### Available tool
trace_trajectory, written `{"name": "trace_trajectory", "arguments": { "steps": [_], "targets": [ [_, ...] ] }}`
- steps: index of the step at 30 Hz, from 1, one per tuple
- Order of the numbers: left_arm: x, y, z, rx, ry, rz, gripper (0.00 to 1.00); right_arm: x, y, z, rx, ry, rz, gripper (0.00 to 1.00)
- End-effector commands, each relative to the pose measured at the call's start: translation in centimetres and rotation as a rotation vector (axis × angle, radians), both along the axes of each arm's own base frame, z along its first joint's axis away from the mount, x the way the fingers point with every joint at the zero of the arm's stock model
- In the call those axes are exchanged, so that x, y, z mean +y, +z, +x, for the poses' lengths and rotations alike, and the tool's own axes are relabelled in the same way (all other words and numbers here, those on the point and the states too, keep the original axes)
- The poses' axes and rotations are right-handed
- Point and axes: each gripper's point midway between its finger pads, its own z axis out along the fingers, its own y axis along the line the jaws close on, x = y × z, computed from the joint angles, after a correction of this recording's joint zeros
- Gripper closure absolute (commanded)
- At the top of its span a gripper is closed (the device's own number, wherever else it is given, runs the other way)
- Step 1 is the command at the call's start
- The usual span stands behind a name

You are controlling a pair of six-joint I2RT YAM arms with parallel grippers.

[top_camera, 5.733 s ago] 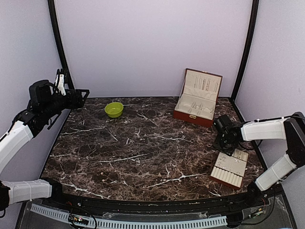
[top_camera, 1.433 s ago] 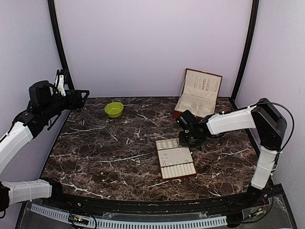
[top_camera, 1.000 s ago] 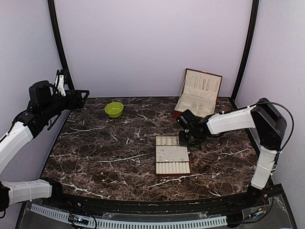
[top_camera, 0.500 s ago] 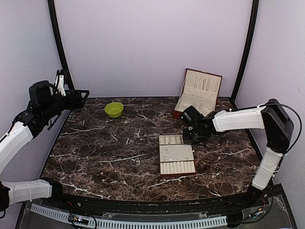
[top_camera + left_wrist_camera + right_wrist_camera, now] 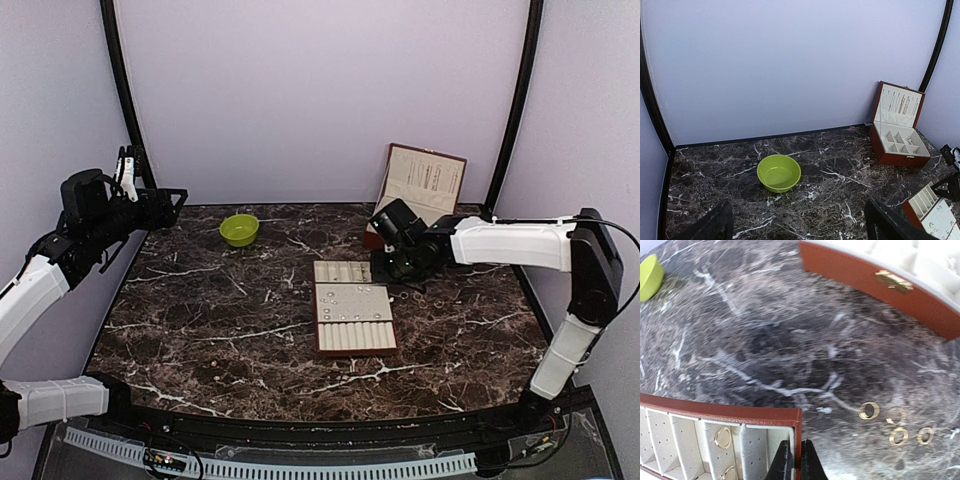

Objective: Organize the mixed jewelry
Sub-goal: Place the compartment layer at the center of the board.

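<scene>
Four small rings (image 5: pixel 898 436) lie on the table (image 5: pixel 765 340), just right of the tray (image 5: pixel 715 412). Two more rings (image 5: pixel 722 437) sit in the tray's slots. The right claw (image 5: pixel 796 460) is pinched tight on the tray's brown edge. The left claw (image 5: pixel 799 212) hangs wide open and holds nothing, far left of the tray, near the green bowl (image 5: pixel 779 172).

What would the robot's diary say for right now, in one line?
right hand: shut on tray edge | left hand: open, empty, raised | loose rings: on table beside tray
</scene>
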Motion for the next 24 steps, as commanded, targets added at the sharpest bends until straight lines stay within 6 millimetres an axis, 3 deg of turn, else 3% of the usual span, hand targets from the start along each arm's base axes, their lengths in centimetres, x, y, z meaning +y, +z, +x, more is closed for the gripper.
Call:
{"name": "trace_trajectory", "arguments": {
  "steps": [1, 7, 14, 24],
  "targets": [
    [0.2, 0.5, 0.0, -0.028, 0.005, -0.003, 0.07, 4.9, 0.1, -0.6, 0.007, 0.07, 0.072, 1.0],
    [0.2, 0.6, -0.1, -0.03, 0.008, -0.001, 0.07, 8.5, -1.7, -1.4, 0.027, 0.128, 0.084, 1.0],
    [0.2, 0.5, -0.1, -0.027, 0.006, -0.001, 0.07, 9.6, -4.4, -2.1, 0.057, 0.145, 0.078, 1.0],
    [0.2, 0.4, 0.0, -0.025, 0.007, -0.002, 0.07, 6.8, -7.1, -2.0, 0.043, 0.097, -0.041, 1.0]
  ]
}}
